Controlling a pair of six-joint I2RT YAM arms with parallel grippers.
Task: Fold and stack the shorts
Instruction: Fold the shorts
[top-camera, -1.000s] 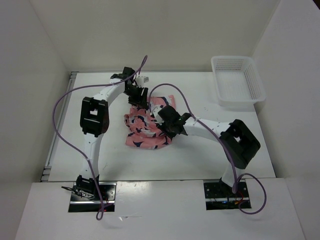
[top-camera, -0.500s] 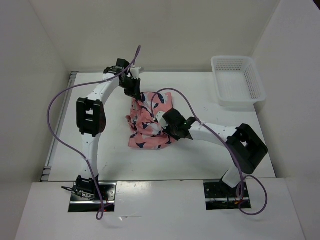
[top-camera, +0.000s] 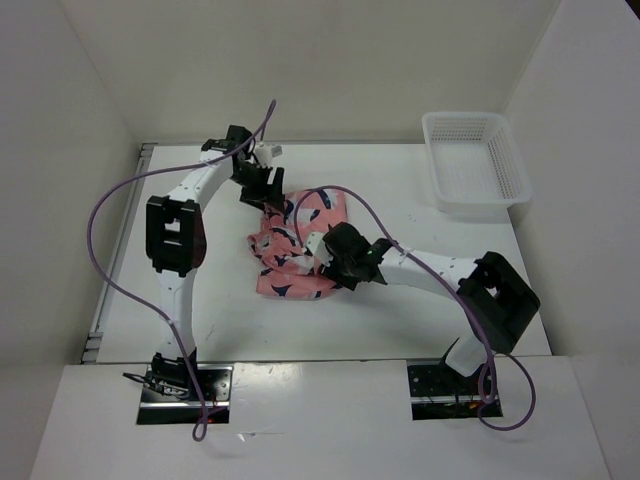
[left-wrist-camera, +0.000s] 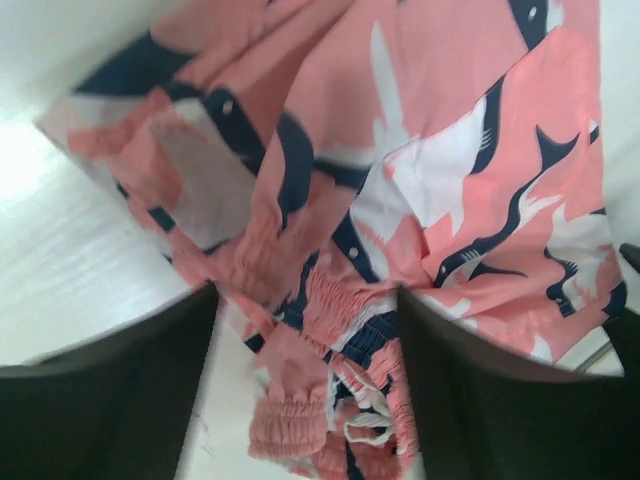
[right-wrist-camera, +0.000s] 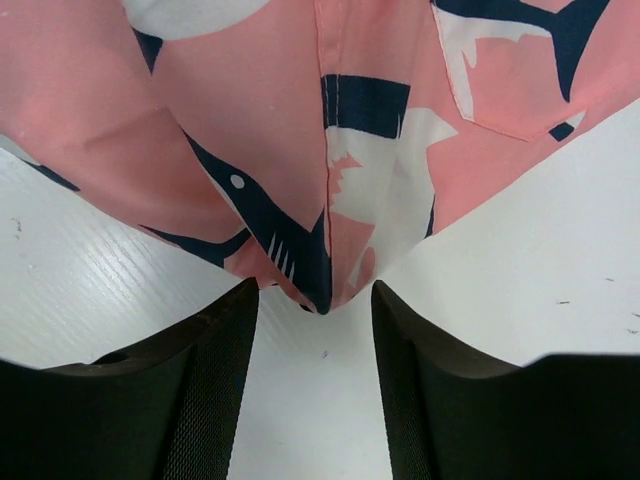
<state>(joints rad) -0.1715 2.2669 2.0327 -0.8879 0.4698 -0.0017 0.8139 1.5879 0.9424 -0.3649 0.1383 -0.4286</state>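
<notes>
1. Shorts (top-camera: 292, 250) lie crumpled in a heap in the middle of the table (top-camera: 400, 320), well apart from the white basket (top-camera: 478, 203) at the far right
2. Left gripper (left-wrist-camera: 305, 300) is at the far left edge of the heap, jaws wide open; the gathered elastic waistband lies in the gap between the two fingers
3. Right gripper (right-wrist-camera: 315, 292) is at the right side of the heap, jaws partly open, gripping nothing; a pointed fold of pink cloth reaches just between the fingertips, with bare table showing beside it
</notes>
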